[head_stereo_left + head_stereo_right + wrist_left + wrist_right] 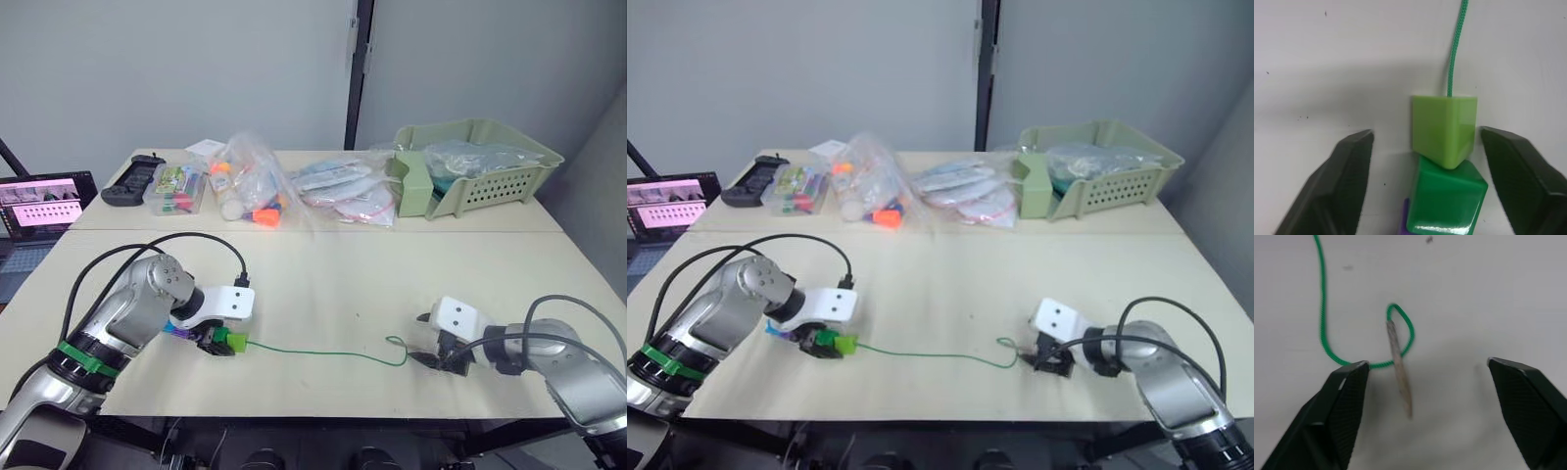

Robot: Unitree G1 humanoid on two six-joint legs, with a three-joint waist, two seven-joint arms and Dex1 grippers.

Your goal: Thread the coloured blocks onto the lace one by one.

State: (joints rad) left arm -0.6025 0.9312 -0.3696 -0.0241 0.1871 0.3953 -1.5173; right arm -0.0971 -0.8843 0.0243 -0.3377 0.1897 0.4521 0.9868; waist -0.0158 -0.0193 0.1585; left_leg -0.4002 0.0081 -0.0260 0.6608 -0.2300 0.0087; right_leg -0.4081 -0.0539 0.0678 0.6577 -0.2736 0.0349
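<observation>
From the head camera, the left gripper (217, 341) is resting low on the cream table (323, 284) at about eight o'clock, with the light green block (236, 340) at its fingertips. The lace (323, 351) is running from that block toward three o'clock, lying flat on the table and ending in a small loop just beside the right gripper (438, 358), which is sitting at about four o'clock. At twelve o'clock, well apart from both arms, clear bags of toys (250, 191) and a pale green basket (490, 181) are lying at the far edge.

In the left wrist view, the black fingers (1334, 188) are standing spread wide, touching nothing. Between them the light green block is sitting with the lace coming out of its far face; the dark green block (1447, 203) is pressing against its near side, and a purple block (1403, 224) is peeking out beside that.

In the right wrist view, the fingers (1337, 409) are also spread apart and empty. Between them the lace is curling into a small loop, and its stiff pale tip (1399, 369) is lying across that loop on the table.
</observation>
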